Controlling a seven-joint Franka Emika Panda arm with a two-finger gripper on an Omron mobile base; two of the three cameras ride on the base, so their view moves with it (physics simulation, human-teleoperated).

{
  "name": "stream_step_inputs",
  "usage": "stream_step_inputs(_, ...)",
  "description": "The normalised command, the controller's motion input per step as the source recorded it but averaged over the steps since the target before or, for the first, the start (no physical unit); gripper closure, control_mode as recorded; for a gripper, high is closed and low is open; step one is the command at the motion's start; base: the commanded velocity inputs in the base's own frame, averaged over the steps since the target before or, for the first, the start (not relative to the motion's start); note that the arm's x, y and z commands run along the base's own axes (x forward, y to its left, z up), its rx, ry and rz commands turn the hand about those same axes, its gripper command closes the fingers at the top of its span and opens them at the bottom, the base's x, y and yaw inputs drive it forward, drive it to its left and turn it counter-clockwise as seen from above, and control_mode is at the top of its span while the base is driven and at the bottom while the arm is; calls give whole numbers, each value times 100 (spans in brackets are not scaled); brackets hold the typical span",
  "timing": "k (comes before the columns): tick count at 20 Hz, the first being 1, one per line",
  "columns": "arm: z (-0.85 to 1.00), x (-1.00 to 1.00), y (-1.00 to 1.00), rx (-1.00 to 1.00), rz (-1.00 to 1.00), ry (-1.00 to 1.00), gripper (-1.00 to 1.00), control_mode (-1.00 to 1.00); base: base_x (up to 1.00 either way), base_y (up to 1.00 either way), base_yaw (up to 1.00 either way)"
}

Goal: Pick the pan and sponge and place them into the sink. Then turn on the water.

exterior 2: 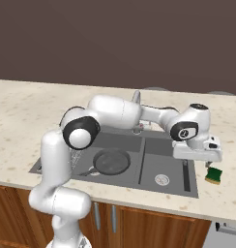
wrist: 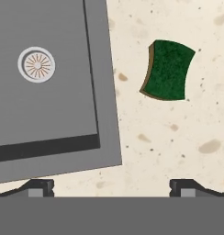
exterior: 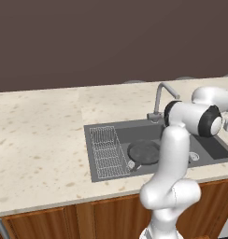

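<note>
Pan (exterior 2: 110,161) is already sitting in the sink (exterior 2: 139,181), so it's sponge time. Sponge (wrist: 168,69) lies on the counter (wrist: 178,137) just beside the sink's edge. Fingers (wrist: 41,187) spread wide, empty, hovering above. Next I'd guess: center over it, then drop down.

Both base views look forward and down at the sink (exterior: 102,175) from either side; the hand view faces straight down, close above the counter (wrist: 178,137) beyond the jaws.
</note>
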Motion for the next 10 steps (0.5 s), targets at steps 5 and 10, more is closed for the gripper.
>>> stream_step_inputs(5, -2, 11, -29, 20, 3, -1, -100, -100, 0, 0, 0)
stream_step_inputs(10, -8, 14, -26, 14, 5, 0, -100, -100, 0, 0, 0)
